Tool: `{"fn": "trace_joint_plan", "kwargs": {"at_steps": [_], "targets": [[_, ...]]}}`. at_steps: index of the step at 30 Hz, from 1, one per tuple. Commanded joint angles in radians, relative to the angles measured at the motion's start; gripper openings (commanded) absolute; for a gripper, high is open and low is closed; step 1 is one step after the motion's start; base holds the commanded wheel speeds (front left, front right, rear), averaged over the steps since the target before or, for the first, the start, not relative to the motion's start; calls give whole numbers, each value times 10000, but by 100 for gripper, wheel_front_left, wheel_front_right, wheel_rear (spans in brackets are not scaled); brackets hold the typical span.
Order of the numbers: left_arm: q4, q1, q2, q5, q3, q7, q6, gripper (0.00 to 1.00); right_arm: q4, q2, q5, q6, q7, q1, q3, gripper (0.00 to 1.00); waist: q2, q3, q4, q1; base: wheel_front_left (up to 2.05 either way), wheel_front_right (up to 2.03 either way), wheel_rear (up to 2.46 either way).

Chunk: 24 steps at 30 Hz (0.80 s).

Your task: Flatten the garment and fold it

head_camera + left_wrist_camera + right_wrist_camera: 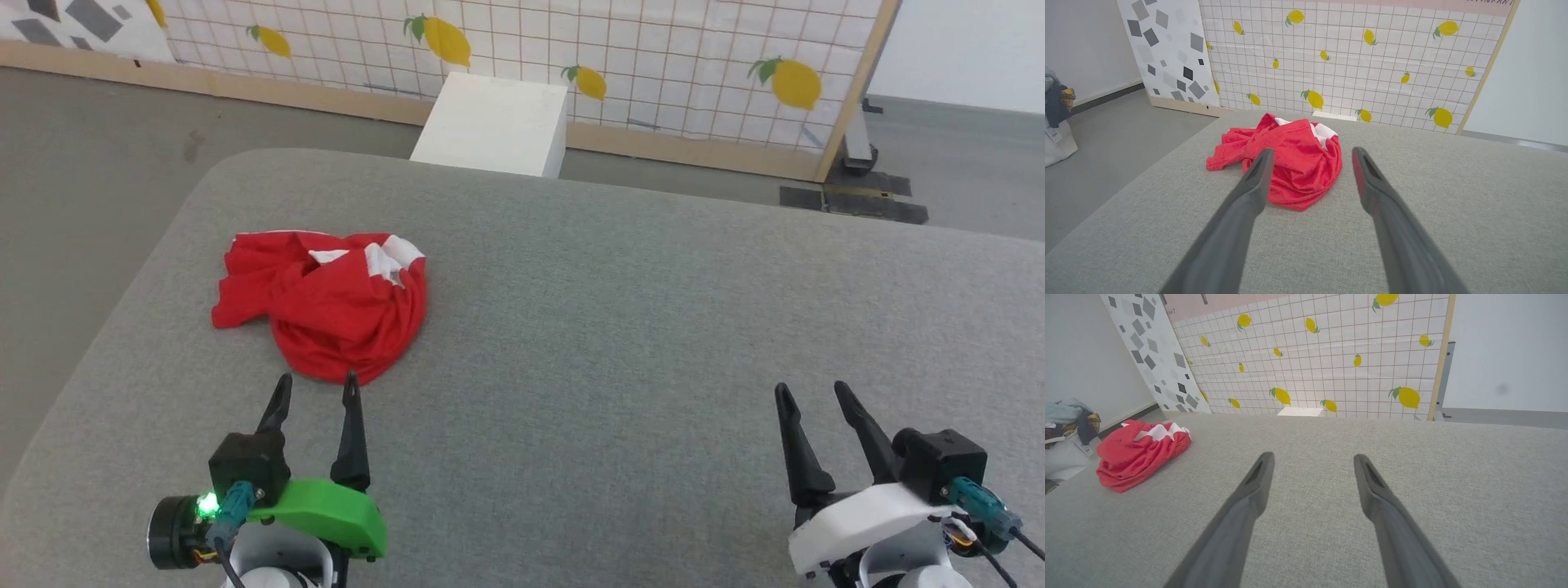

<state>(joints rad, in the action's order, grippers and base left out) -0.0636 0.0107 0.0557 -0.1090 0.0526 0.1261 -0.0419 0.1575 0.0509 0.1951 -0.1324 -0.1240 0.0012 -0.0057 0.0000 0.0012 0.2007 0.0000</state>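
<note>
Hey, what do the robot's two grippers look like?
Both have two long, dark, tapering fingers. The left gripper has a green shell, a black block with a lit green light and a teal plug. The right gripper has a white shell, a black block and a teal plug with dark cable.

This is a staged robot test lab rather than a home: a freestanding wood-framed lemon-print panel (653, 73) and a grey-squares panel (1167, 53) stand as backdrops on bare grey floor (82, 163). Plain white walls (1506, 355) rise behind, and a clothes heap (1069, 416) lies aside.
</note>
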Motion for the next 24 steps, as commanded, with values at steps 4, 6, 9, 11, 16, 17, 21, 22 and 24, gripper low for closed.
{"fn": "trace_joint_plan", "kwargs": {"at_steps": [4,6,9,11,16,17,21,22,24], "targets": [[-104,-246,-17,-196,78,174,-80,100,166,-4,210,9,-188,139,31,100,0,-18,242,0,0,0,0],[-124,-255,-19,-228,90,211,-97,100,211,-4,248,10,-225,148,41,100,0,-20,309,0,0,0,0],[-160,-265,-20,-286,98,274,-117,100,290,-4,266,10,-289,156,58,100,0,-22,416,0,0,0,0],[-191,-266,-21,-323,92,315,-119,100,334,-4,230,10,-330,159,59,100,0,-16,483,0,0,0,0],[-262,-266,-23,-383,102,420,-148,100,423,-5,113,11,-413,176,14,100,0,-32,642,0,0,0,0],[-275,-269,-24,-393,107,438,-153,100,432,-5,98,11,-419,180,3,100,0,-35,669,0,0,0,0],[-373,-305,-26,-455,152,561,-176,100,512,-5,206,12,-473,238,-38,100,0,-93,845,0,0,0,0],[-390,-316,-27,-465,157,584,-181,100,533,-5,229,12,-485,253,-38,100,0,-108,875,0,0,0,0],[-416,-335,-28,-487,164,625,-190,100,568,-5,275,12,-507,278,-41,100,0,-125,931,0,0,0,0]]}}
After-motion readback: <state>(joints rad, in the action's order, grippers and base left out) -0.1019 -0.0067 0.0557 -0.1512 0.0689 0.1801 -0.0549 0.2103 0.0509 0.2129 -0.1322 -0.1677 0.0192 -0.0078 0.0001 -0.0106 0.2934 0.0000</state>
